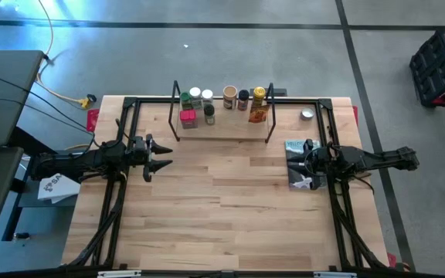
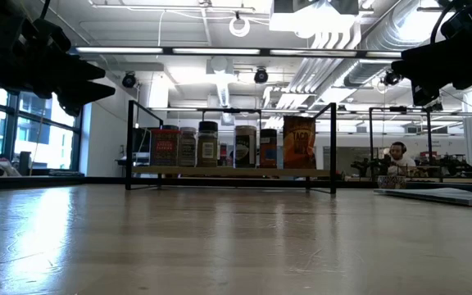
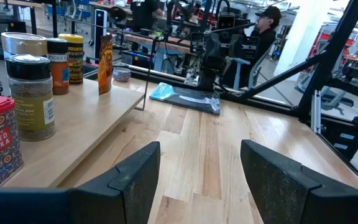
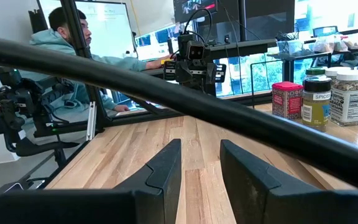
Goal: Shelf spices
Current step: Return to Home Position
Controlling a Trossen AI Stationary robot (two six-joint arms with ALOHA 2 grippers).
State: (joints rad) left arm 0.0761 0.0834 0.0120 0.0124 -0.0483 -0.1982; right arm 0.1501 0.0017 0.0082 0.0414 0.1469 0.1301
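Left arm comes in low from 9 o'clock, forearm about level over the tabletop [image 1: 230, 224]. The left end effector [image 1: 163, 155] points toward 3 o'clock, off the wood, fingers [image 3: 135, 180] spread wide w/ nothing between. Right arm mirrors it from 3 o'clock: right end effector [image 1: 298, 158] points toward 9 o'clock, hanging over a grey-blue booklet [image 1: 293, 145], fingers [image 4: 166, 171] parted by a narrow gap only, empty. At 12 o'clock on the tabletop stands the shelf [image 1: 230, 127], a black wire upright at each end, well apart from both end effectors. All spices [image 1: 209, 114] sit on its plank, 9 items: 1 red tin [image 1: 188, 117], 1 green-lid jar [image 1: 185, 99], 2 white-lid jars [image 1: 195, 93], 1 dark-lid jar at 3 o'clock of the tin, 1 tan-lid jar [image 1: 229, 93], 1 black-lid jar [image 1: 243, 97], 1 yellow jar [image 1: 259, 93], 1 orange packet [image 1: 257, 116] upright at 6 o'clock of the yellow jar. 1 silver disc [image 1: 307, 114] lies on the tabletop at 3 o'clock of the shelf, apart from it.
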